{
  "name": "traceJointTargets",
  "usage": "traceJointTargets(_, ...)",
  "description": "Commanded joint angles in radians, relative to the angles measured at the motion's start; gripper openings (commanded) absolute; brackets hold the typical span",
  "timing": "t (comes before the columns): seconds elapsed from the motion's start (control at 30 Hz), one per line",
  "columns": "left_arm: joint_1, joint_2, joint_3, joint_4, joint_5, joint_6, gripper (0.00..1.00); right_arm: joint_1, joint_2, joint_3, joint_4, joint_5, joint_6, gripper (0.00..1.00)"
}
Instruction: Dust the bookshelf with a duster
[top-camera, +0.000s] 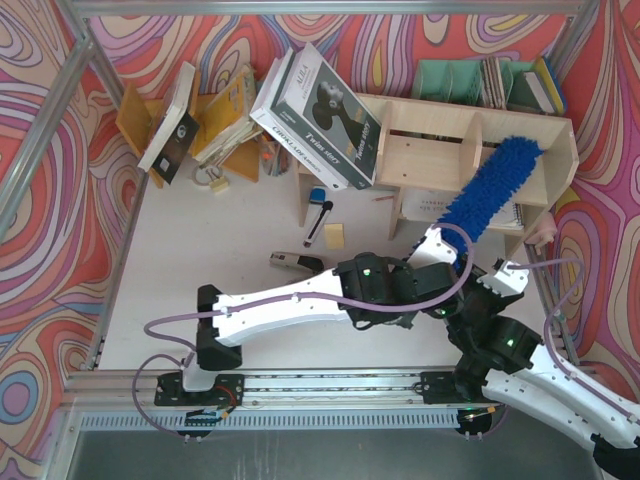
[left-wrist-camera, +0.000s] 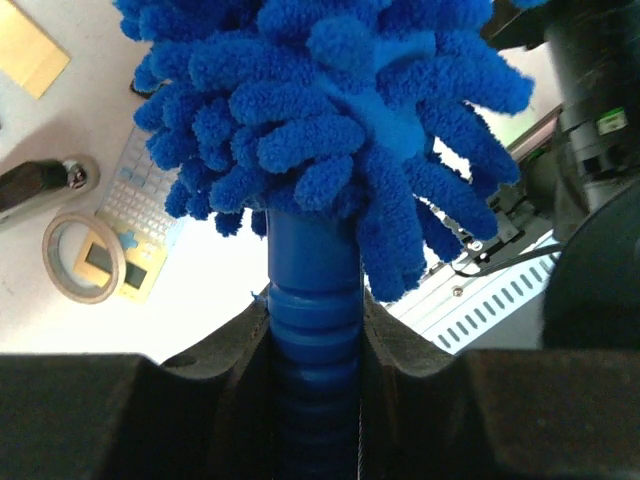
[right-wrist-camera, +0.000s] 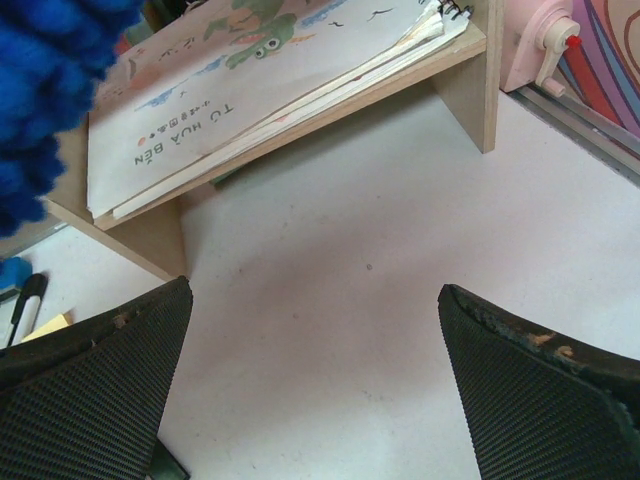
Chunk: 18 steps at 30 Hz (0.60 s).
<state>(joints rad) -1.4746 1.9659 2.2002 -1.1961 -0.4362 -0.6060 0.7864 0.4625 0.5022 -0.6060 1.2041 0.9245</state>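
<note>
The duster (top-camera: 498, 187) has a bright-blue fluffy head that slants up across the front of the pale plywood bookshelf (top-camera: 430, 118), its tip near the top tier on the right. My left gripper (top-camera: 438, 247) is shut on the duster's ribbed blue handle (left-wrist-camera: 312, 320), just below the fluff (left-wrist-camera: 330, 110). My right gripper (top-camera: 508, 277) is open and empty, well above the white table in front of the shelf's right end. In the right wrist view the gripper (right-wrist-camera: 315, 370) faces the bookshelf's bottom board (right-wrist-camera: 300, 130), which holds flat picture books, and the duster's fluff (right-wrist-camera: 45, 90) shows at the top left.
A large black-and-white box (top-camera: 320, 105) leans on the shelf's left end. An orange slanted rack (top-camera: 140, 120) stands at the back left and a green organizer (top-camera: 450, 78) behind the shelf. A marker (top-camera: 318, 215), sticky note (top-camera: 334, 235), stapler (top-camera: 295, 262) and tape roll (left-wrist-camera: 83, 257) lie on the table.
</note>
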Motion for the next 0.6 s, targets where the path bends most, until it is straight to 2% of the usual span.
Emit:
traceJointTargets(0.0, 0.002, 0.100, 0.121, 0.007, 0.051, 0.072, 0.00, -0.003, -0.026, 0.009, -0.026, 0.031, 0.021, 0.99)
traceJointTargets(0.13, 0.003, 0.175, 0.212, -0.017, 0.102, 0.109, 0.00, -0.003, -0.041, 0.007, -0.026, 0.031, 0.022, 0.99)
traceJointTargets(0.33, 0.006, 0.172, 0.197, -0.016, 0.122, 0.116, 0.00, -0.003, -0.042, 0.004, -0.026, 0.031, 0.023, 0.99)
traceJointTargets(0.57, 0.021, -0.049, -0.073, 0.123, -0.052, 0.110, 0.00, -0.003, -0.035, 0.007, -0.022, 0.028, 0.019, 0.99)
